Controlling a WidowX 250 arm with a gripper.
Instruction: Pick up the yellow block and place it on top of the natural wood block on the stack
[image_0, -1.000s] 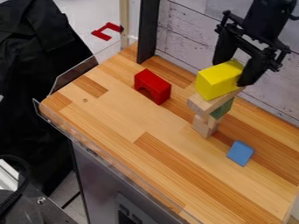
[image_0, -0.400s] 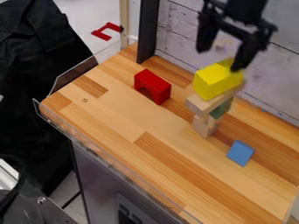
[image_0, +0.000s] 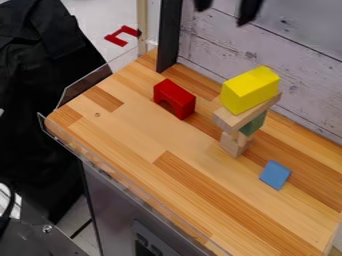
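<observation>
At the top edge of the camera view, the two fingertips of my gripper (image_0: 226, 11) stand apart, with nothing between them. Below and to the right of them, a yellow block (image_0: 250, 90) lies on top of a small stack. Directly under it is a flat wooden plank (image_0: 230, 120). A green block (image_0: 253, 124) and small wooden blocks (image_0: 233, 144) are beneath the plank, the lowest on the wooden table (image_0: 160, 135). Left of the stack sits a red arch block (image_0: 174, 99). A blue block (image_0: 274, 175) lies to the stack's lower right.
A black upright post (image_0: 169, 35) stands at the table's back left. Behind the stack runs a whitewashed plank wall (image_0: 294, 65). A clear guard (image_0: 127, 186) lines the front-left edge. Dark cloth (image_0: 40, 75) hangs beyond the table's left side, near a red marking on the floor.
My gripper has let go of the yellow block and moved up and to the left, mostly out at the top edge. The yellow block stays on the stack.
</observation>
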